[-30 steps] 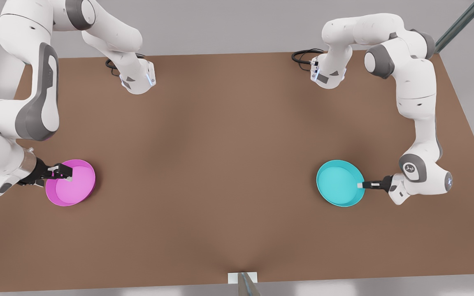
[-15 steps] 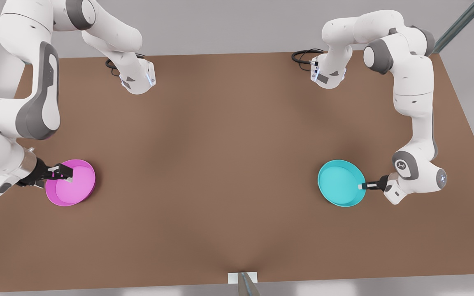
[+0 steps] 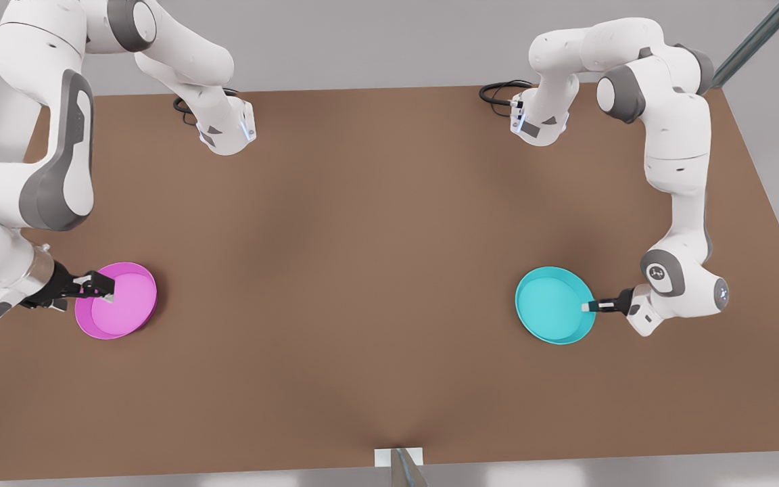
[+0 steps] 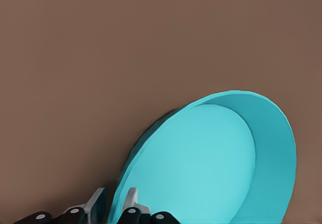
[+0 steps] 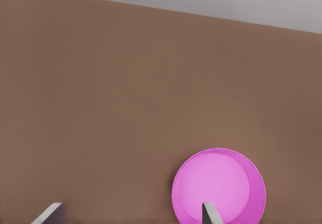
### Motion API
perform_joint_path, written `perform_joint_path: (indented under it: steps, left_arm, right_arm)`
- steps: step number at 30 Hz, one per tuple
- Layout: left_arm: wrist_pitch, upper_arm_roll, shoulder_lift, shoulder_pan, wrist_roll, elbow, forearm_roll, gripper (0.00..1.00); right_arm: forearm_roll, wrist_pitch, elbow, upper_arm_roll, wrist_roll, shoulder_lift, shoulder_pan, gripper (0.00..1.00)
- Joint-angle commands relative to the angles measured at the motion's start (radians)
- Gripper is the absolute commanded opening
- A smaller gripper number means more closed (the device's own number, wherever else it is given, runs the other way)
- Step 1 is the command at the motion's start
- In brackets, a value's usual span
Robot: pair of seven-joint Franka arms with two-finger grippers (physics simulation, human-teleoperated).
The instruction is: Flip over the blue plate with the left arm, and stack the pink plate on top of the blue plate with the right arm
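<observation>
- The left hand (image 3: 591, 306) pinches the rim of the blue plate (image 3: 552, 304) on the front view's right; in the left wrist view its fingers (image 4: 132, 201) clamp the edge, and the plate (image 4: 211, 163) is tilted up off the counter (image 3: 362, 270).
- The flip looks to be under way; next the wrist must roll the plate over and set it face down.
- The right hand (image 3: 102, 287) sits at the near edge of the pink plate (image 3: 122, 301), fingers (image 5: 209, 213) spread wide, gripping nothing.
- It waits; stacking comes after the flip.
</observation>
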Motion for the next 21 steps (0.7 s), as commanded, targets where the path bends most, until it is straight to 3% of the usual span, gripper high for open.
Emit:
perform_joint_path:
  steps: [1,7,12,21]
  left_arm:
    - [0.0,0.002,0.0,0.0,0.004,0.0,-0.04,0.41]
    - [0.006,0.002,0.0,0.0,0.011,-0.013,-0.056,0.41]
    - [0.012,0.002,0.0,-0.002,0.011,-0.013,-0.056,0.21]
    - [0.012,0.002,-0.002,-0.002,-0.001,0.003,-0.094,0.21]
  right_arm:
    - [0.0,0.002,0.0,-0.001,-0.002,0.0,-0.001,1.0]
    - [0.0,0.003,0.0,-0.002,0.0,0.006,-0.001,1.0]
    - [-0.006,-0.003,-0.014,-0.003,-0.002,0.014,0.004,1.0]
    - [0.0,0.063,0.048,0.002,0.003,0.055,0.001,1.0]
